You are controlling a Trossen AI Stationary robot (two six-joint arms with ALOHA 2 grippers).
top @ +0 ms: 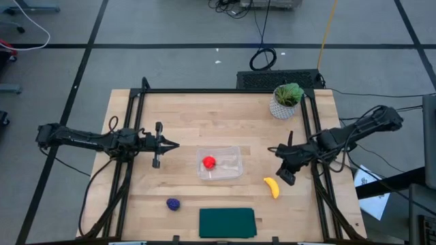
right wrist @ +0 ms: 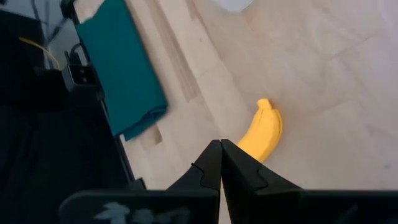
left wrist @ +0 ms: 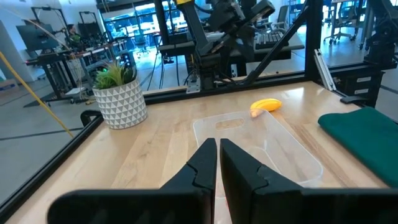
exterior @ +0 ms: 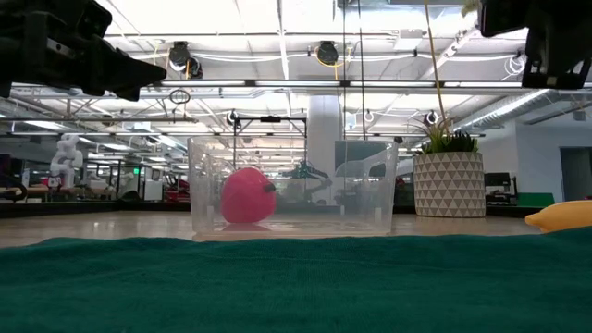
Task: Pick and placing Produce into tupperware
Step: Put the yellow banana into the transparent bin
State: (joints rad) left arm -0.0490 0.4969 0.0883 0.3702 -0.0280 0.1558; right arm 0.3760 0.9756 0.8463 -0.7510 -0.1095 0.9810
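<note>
Right hand (top: pixel 274 150) hangs clenched and empty near the counter's right edge, the yellow banana (top: pixel 272 187) lying on the wood just beside it. Left hand (top: pixel 174 144) is clenched too, grasping nothing, out toward the left edge. Between them sits the clear tupperware (top: pixel 230 169), red round piece (top: pixel 208 162) inside. The purple lump (top: pixel 173 203) rests near the front edge, beside the green mat (top: pixel 227 222).

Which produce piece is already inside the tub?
The red round piece. It sits in the clear tub, while the banana and the purple lump lie on the bare table outside it.
</note>
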